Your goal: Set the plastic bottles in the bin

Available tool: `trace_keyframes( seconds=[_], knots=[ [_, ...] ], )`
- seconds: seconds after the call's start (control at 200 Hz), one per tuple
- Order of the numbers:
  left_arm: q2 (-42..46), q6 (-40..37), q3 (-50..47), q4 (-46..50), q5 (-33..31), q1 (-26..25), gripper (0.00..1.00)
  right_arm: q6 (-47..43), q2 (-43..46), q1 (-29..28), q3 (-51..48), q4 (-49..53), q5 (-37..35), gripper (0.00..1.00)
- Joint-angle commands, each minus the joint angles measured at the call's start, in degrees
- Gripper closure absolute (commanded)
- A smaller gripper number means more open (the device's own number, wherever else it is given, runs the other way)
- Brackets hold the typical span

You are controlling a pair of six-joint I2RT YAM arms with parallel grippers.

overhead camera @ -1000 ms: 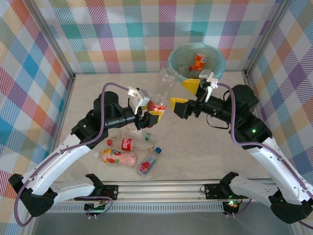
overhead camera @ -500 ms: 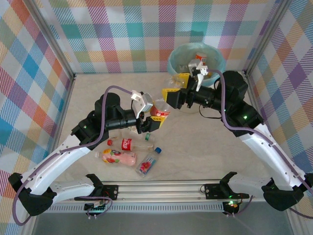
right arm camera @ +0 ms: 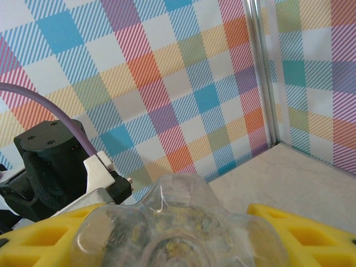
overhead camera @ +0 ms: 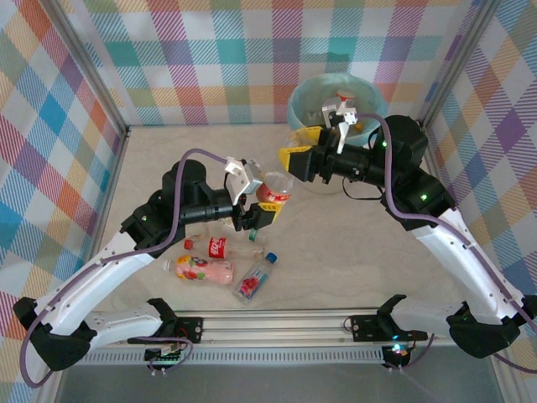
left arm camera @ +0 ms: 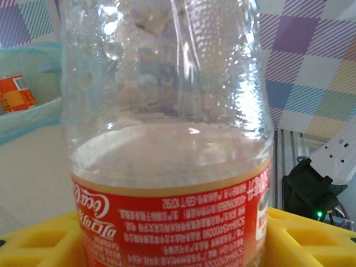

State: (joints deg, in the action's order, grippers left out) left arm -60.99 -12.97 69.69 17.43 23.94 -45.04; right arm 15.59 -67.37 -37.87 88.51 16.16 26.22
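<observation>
- My left pincer (overhead camera: 267,203) grips the clear bottle (overhead camera: 274,190) at its red label, held in mid-air above the worktop (overhead camera: 336,243).
- My right pincer (overhead camera: 295,156) clamps the bottle's base.
- The bin (overhead camera: 299,96) stands at the back, right of centre, with an orange bottle (left arm camera: 15,93) inside.
- At least four bottles (overhead camera: 216,247) lie near my left arm.

The bottle (left arm camera: 167,111) I've got: clear glossy plastic, wet beads inside. Its label (left arm camera: 167,222): slick red film (prob. plastic). My fingers (left arm camera: 39,245): matt yellow plastic. Tabletop (overhead camera: 336,252): matt, stone-look. Bin liner (left arm camera: 28,119): thin plastic, soft sheen.
</observation>
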Motion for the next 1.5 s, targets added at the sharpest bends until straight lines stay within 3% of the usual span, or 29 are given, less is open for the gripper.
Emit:
trace_keyframes(
  seconds=[0.0, 0.13, 0.275, 0.6, 0.8, 1.095, 1.265, 1.495],
  knots=[
    [1.71, -0.94, 2.05, 0.15, -1.32, -0.58, 0.31, -0.36, 0.23, -0.28, 2.28, 1.36, 0.51, 0.48],
    [2.84, -0.37, 1.46, -0.43, -4.36, -0.6, 0.19, -2.25, -0.58, -0.27, 5.27, 3.62, -4.25, 0.49],
    [4.93, -0.14, 0.57, -0.8, -9.3, -0.63, 0.1, -6.4, -2.12, -0.15, 9.44, 7.59, -15.33, 0.49],
    [9.16, 1.46, -3.21, -5.68, -24.29, -0.58, 0.05, -23.54, -6.53, 0.85, 16.89, 8.24, -32.65, 0.49],
    [8.53, 2.65, -2.02, -4.52, -28.0, -0.65, 0.03, -31.42, -11.38, 2.76, 22.34, 6.75, -40.19, 0.49],
    [7.99, 4.62, -2.19, -3.54, -30.43, -0.59, 0.03, -34.85, -22.05, 8.88, 31.15, 8.96, -45.18, 0.48],
    [7.04, 4.28, -1.34, -2.58, -31.56, -0.62, 0.03, -31.12, -26.38, 14.25, 33.35, 9.25, -43.28, 0.48],
    [5.56, 3.83, -1.52, -2.13, -31.86, -0.6, 0.02, -29.49, -32.68, 16.07, 36.14, 9.37, -42.47, 0.48]
  ],
)
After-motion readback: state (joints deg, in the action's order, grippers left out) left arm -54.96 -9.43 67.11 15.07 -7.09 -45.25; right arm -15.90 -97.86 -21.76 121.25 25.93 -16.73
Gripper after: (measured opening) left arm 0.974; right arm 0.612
